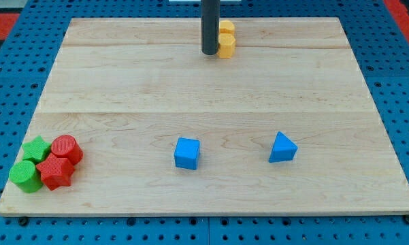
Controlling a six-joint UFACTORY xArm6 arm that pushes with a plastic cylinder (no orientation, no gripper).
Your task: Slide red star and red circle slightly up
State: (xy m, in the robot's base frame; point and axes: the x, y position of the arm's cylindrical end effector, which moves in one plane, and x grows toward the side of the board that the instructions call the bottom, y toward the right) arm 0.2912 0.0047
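The red star (56,171) and the red circle (67,149) sit touching each other near the board's bottom left corner, the circle just above the star. My tip (209,52) is far from them, near the view's top centre, right beside two yellow blocks (226,39) on their left. The rod comes down from the top edge of the view.
A green star (37,149) and a green circle (26,176) press against the red blocks on their left. A blue cube (187,152) and a blue triangle (282,148) lie in the lower middle. The wooden board (204,88) lies on a blue pegboard.
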